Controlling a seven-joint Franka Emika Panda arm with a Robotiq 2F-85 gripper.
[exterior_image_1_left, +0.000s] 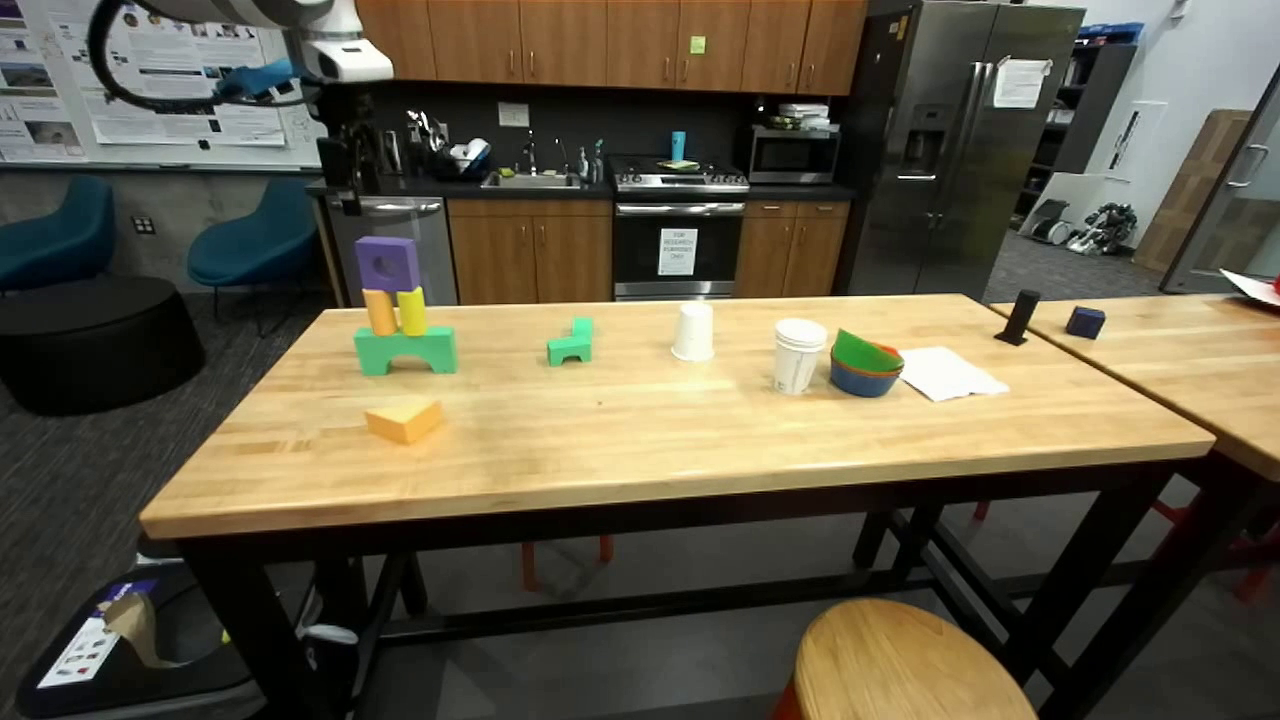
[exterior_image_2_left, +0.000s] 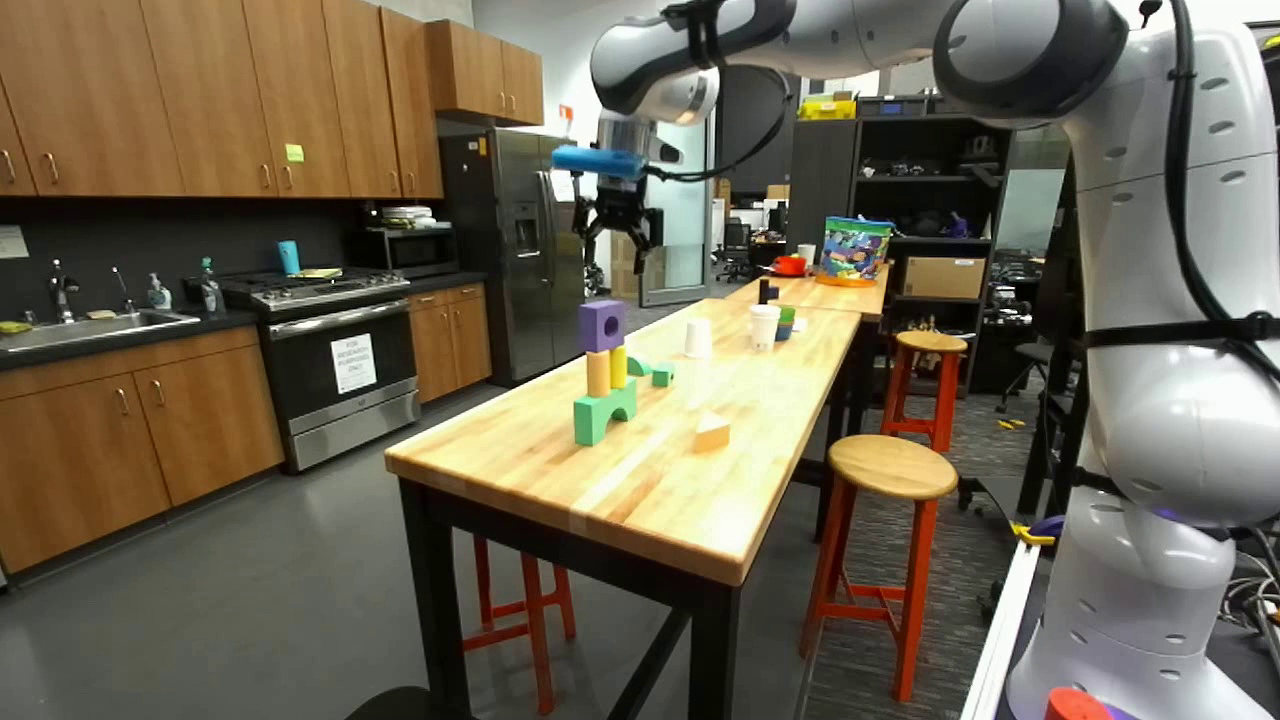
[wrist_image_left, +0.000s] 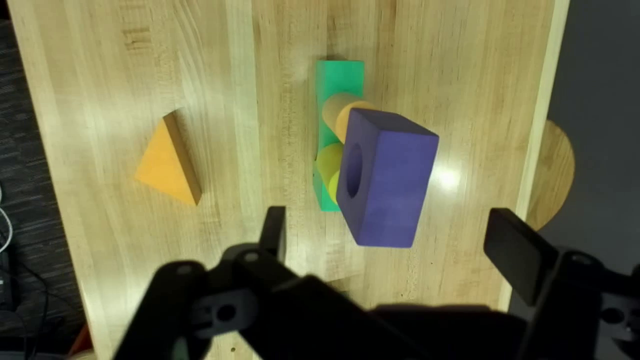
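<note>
My gripper (exterior_image_2_left: 614, 250) hangs open above a small block tower, with nothing held between its fingers. In the wrist view the fingers (wrist_image_left: 520, 255) stand wide apart, on either side of the near end of a purple block with a round hole (wrist_image_left: 400, 185); no contact shows. That block rests across an orange cylinder (exterior_image_1_left: 380, 312) and a yellow cylinder (exterior_image_1_left: 412, 312). Both cylinders stand upright on a green arch block (exterior_image_1_left: 405, 350). An orange triangular block (wrist_image_left: 167, 165) lies apart from the tower on the wooden table (exterior_image_1_left: 640, 430).
Farther along the table are green blocks (exterior_image_1_left: 570, 347), an upturned white cup (exterior_image_1_left: 693, 332), a white paper cup (exterior_image_1_left: 797, 358), stacked coloured bowls (exterior_image_1_left: 866, 380), a white paper sheet (exterior_image_1_left: 948, 374) and a black upright piece (exterior_image_1_left: 1018, 318). A wooden stool (exterior_image_2_left: 892, 466) stands beside the table.
</note>
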